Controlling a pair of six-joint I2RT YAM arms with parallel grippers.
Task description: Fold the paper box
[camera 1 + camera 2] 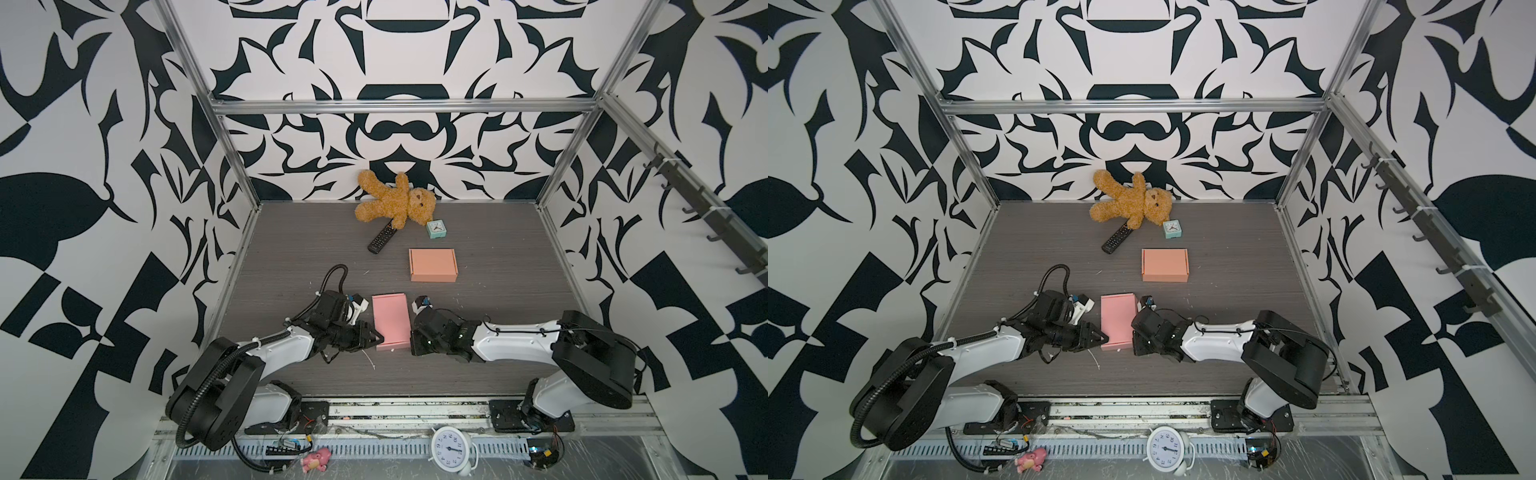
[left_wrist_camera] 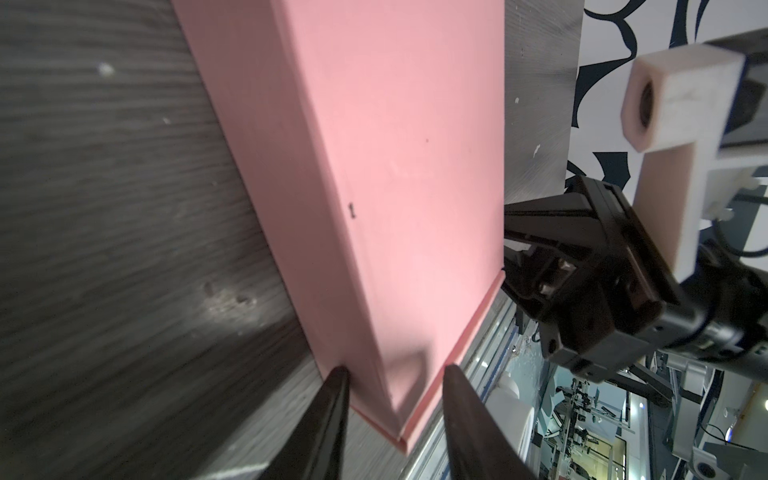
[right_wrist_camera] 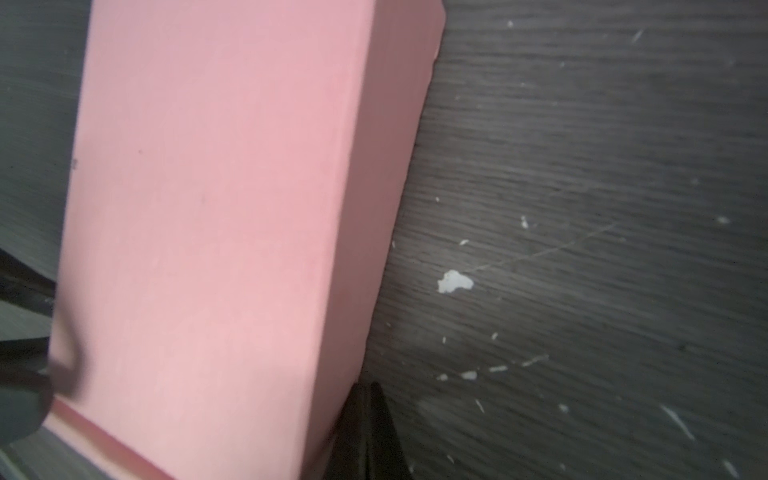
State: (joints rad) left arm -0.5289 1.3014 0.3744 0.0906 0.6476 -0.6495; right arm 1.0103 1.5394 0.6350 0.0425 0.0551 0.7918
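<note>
The pink paper box (image 1: 390, 322) (image 1: 1118, 320) lies flat and closed on the dark table between my two arms. My left gripper (image 1: 377, 337) (image 1: 1102, 338) is at its near left corner. In the left wrist view that gripper (image 2: 395, 369) has its jaws partly apart around the corner of the box (image 2: 395, 166), one tip at the foot of the side wall and the other on the lid's edge. My right gripper (image 1: 411, 332) (image 1: 1133, 330) is shut. In the right wrist view its tips (image 3: 370, 386) rest against the box's (image 3: 216, 208) right side wall.
An orange closed box (image 1: 433, 264) sits farther back, right of centre. Behind it lie a black remote (image 1: 381, 237), a teddy bear (image 1: 395, 203) and a small teal clock (image 1: 436, 229). A white alarm clock (image 1: 451, 449) and a pink toy (image 1: 316, 459) lie by the front rail.
</note>
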